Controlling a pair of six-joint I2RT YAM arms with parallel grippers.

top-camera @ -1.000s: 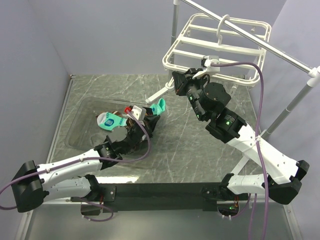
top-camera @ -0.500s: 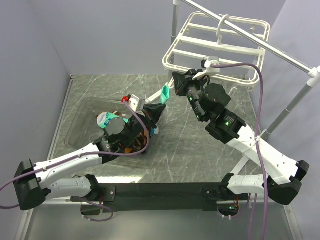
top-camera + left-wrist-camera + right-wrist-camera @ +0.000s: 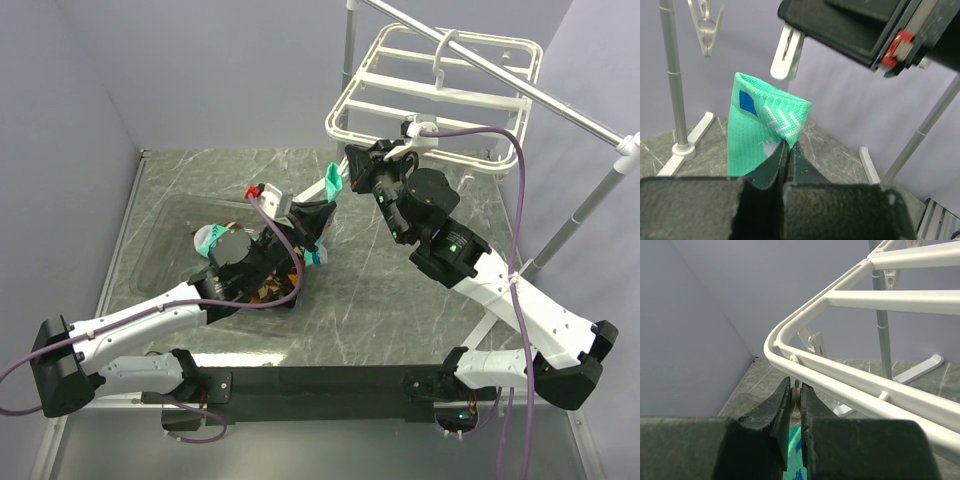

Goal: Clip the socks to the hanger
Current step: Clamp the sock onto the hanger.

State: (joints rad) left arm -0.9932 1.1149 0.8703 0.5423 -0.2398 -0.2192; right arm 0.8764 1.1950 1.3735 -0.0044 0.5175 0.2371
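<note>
Here, left hand (image 3: 786, 150) raised, gripping sock (image 3: 752, 135), right hand (image 3: 795, 392) pinching clip (image 3: 787, 52).

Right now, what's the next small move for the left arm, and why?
Probably ease the left pincer up slightly, feeding the mint-green sock cuff-first into the clip. The sock is gripped just below that clip, with its cuff short of the tip, while the right pincer pinches the clip under the hanger rim.
</note>
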